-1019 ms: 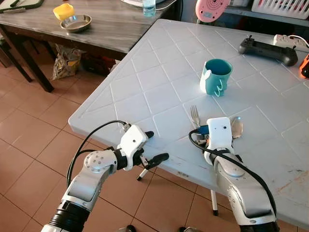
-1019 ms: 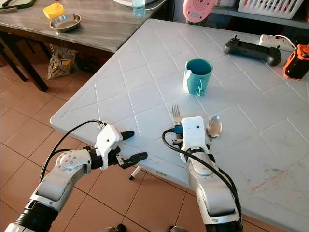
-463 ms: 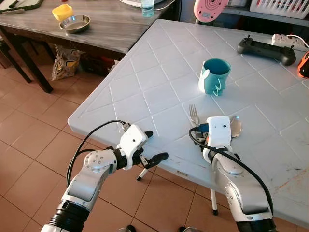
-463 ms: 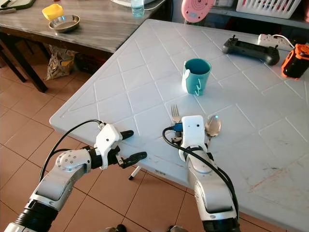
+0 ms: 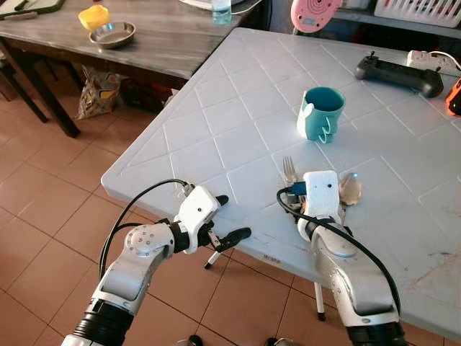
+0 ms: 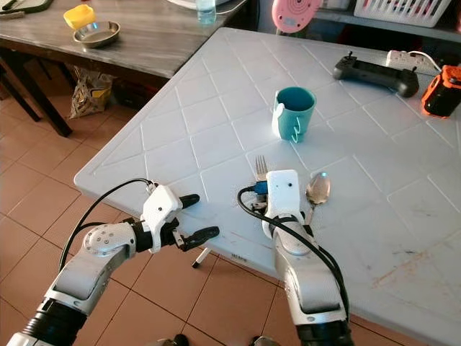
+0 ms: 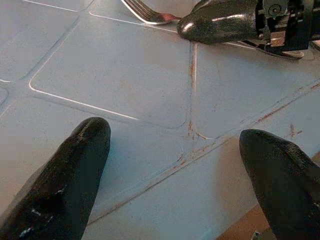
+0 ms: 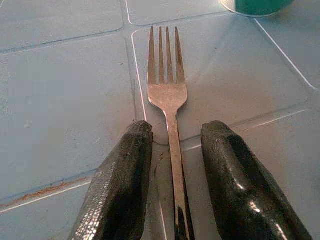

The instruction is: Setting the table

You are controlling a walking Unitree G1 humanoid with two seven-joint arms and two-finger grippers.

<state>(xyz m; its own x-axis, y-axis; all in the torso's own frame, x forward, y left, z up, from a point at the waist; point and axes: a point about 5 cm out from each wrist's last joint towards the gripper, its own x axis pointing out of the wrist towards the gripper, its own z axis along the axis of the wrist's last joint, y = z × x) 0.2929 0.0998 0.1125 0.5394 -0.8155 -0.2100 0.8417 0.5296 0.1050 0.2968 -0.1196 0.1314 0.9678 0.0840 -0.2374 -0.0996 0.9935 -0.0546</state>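
A steel fork [image 8: 167, 90] lies on the white table [image 5: 216, 122] near its front edge, tines toward a teal mug [image 5: 321, 113]. My right gripper [image 8: 175, 131] is low over the fork's handle and open, one black finger on each side with a small gap to the metal. Just right of that wrist lies a spoon [image 5: 350, 189]. My left gripper [image 5: 233, 216] hovers at the table's front edge, left of the fork, open with nothing between its fingers [image 7: 80, 160].
A black controller [image 5: 398, 72], a white power strip [image 5: 432, 61] and an orange item [image 5: 455, 97] lie at the far right. A dark wooden table [image 5: 166, 43] at the back left carries a steel bowl [image 5: 112, 33] and a yellow object [image 5: 94, 16]. Tiled floor lies below.
My right gripper has edged a little left along the table onto the fork's handle. The left arm has not moved.
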